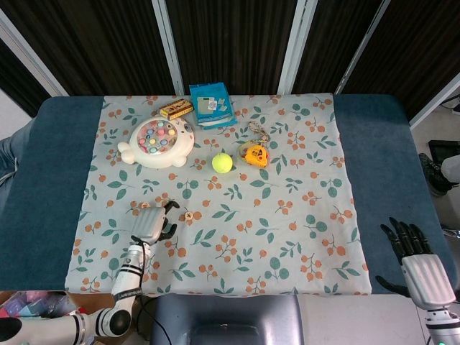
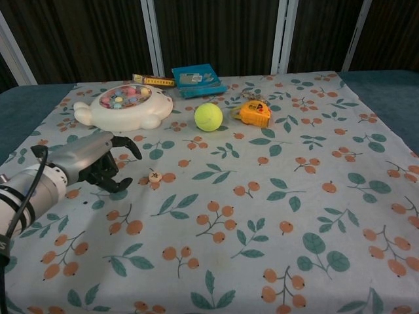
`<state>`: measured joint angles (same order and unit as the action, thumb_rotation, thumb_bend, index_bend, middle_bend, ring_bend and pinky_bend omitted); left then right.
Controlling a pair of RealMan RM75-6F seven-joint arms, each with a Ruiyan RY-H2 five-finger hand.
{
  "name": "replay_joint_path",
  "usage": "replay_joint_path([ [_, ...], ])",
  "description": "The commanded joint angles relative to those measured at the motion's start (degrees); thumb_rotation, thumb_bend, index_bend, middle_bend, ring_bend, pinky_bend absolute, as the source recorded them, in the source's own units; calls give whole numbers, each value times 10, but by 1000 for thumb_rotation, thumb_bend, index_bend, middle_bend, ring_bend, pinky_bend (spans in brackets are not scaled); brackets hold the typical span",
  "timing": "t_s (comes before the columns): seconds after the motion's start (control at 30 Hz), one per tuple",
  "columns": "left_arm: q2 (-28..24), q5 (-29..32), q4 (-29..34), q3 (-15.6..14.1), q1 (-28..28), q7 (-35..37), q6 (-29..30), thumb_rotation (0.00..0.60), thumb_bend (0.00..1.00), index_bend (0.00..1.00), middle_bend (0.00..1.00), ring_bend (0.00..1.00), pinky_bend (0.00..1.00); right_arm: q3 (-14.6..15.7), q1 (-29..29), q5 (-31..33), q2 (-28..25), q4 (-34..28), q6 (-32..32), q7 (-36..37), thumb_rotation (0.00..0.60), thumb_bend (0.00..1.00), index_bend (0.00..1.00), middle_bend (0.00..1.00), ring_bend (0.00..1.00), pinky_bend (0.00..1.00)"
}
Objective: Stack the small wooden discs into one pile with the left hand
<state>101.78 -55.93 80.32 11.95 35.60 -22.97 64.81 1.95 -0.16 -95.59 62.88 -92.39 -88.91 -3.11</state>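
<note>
Left hand (image 2: 98, 163) low over the floral cloth (image 2: 275, 216), fingers curled and holding nothing, just left of a single small wooden disc (image 2: 155, 175).

The chest view shows the disc lying flat on the cloth, apart from the dark fingertips (image 2: 124, 183); the right hand is outside that view. The head view alone shows the right hand (image 1: 417, 262), fingers spread and empty, off the cloth at the table (image 1: 402, 144) edge. Farther back sit a white fishing toy (image 2: 124, 108), a tennis ball (image 2: 208, 117), an orange tape measure (image 2: 254, 112) and a blue box (image 2: 196, 78), well apart from the disc. Nothing stands between hand and disc.
</note>
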Motion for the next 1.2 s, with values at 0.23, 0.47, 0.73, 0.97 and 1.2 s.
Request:
replay_joint_path([
  [0.23, 62, 15, -80, 12, 17, -6, -15, 600, 411, 317, 1000, 1000, 1000, -1, 0, 3, -3, 1, -2, 7, 600, 205, 0, 0, 0, 48],
  [0.47, 88, 0, -108, 21, 26, 7, -17, 600, 411, 322, 1000, 1000, 1000, -1, 0, 3, -4, 1, -1, 9, 600, 205, 0, 0, 0, 48],
  [0.73, 108, -6, -131, 27, 31, 8, -17, 600, 412, 389, 1000, 1000, 1000, -1, -1, 1, -5, 2, -4, 14, 600, 205, 0, 0, 0, 48],
  [0.97, 114, -6, -144, 30, 31, 4, -21, 600, 410, 403, 1000, 1000, 1000, -1, -2, 0, -5, 3, -7, 16, 600, 205, 0, 0, 0, 48],
  [1.2, 115, -8, -147, 33, 29, 3, -23, 600, 409, 432, 1000, 1000, 1000, -1, -3, -1, -6, 4, -9, 17, 600, 205, 0, 0, 0, 48],
])
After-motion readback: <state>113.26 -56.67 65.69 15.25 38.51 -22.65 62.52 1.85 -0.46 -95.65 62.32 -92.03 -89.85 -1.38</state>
